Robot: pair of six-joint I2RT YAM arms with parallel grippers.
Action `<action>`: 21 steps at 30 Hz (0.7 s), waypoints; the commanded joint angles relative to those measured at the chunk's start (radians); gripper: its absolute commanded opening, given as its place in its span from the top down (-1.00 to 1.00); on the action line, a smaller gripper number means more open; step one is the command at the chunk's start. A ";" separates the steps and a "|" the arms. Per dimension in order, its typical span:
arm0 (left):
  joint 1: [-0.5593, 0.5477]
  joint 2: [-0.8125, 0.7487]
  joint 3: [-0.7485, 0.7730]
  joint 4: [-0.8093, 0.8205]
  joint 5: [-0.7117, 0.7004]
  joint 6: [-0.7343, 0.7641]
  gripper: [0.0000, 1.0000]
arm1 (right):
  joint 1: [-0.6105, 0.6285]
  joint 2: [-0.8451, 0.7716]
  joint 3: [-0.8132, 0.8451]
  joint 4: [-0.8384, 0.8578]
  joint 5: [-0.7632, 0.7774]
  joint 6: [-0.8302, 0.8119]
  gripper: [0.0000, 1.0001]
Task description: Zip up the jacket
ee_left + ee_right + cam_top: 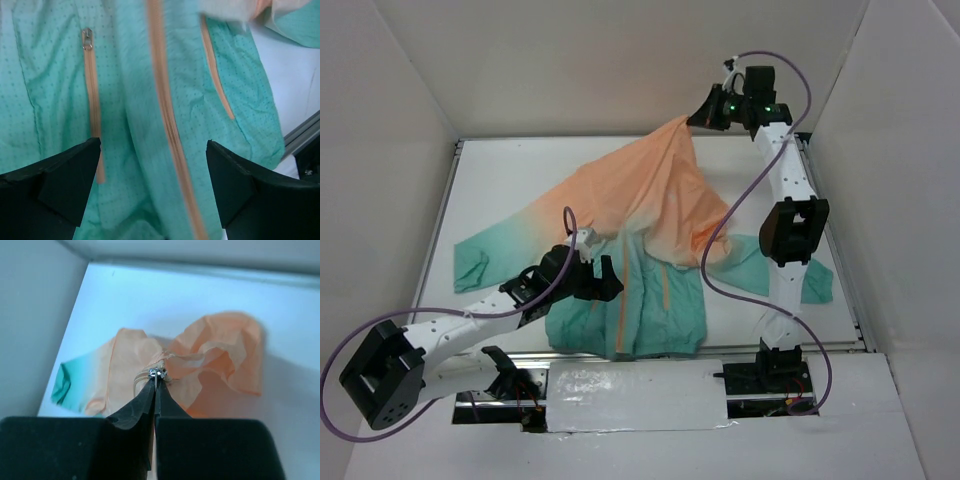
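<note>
While hovering just above the teal lower front, shows the left gripper spread wide and gripping nothing, with black fingers on either side of the pale orange front zipper. Appears joined along the stretch in view, that zipper, running up between two orange pocket slits, with a small pocket pull at the top of the left-hand slit.

Farther out, finds the right gripper pinched shut on a small metal slider at the top of the jacket, holding it raised above the far edge of the white table, just right of centre. Lets orange-peach fabric drape down from that grip in loose folds.

Places the teal hem flat near the table's near edge, with one teal-tipped sleeve stretched out to the left and the other partly hidden behind the right arm.
</note>
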 commanded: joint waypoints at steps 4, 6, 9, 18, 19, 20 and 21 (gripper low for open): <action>-0.008 0.018 0.044 0.004 0.064 -0.003 -0.99 | -0.016 0.018 0.077 0.165 0.112 -0.100 0.53; -0.009 0.039 0.023 0.018 0.060 -0.019 -0.99 | -0.015 0.000 0.045 0.215 0.069 -0.093 -0.99; -0.012 0.059 -0.022 0.044 0.039 -0.046 -0.99 | -0.016 -0.005 0.040 0.223 0.043 -0.073 -1.00; -0.015 -0.024 0.084 -0.335 -0.283 -0.201 -0.99 | 0.024 -0.285 -0.015 0.035 0.315 -0.045 -1.00; -0.014 -0.030 0.148 -0.380 -0.316 -0.224 -0.99 | 0.054 -0.333 -0.076 0.003 0.416 -0.042 -1.00; -0.009 -0.027 0.182 -0.416 -0.340 -0.229 -0.99 | 0.074 -0.441 -0.122 -0.031 0.458 -0.041 -1.00; 0.000 -0.024 0.219 -0.484 -0.384 -0.236 -0.99 | 0.094 -0.503 -0.182 -0.039 0.490 -0.044 -1.00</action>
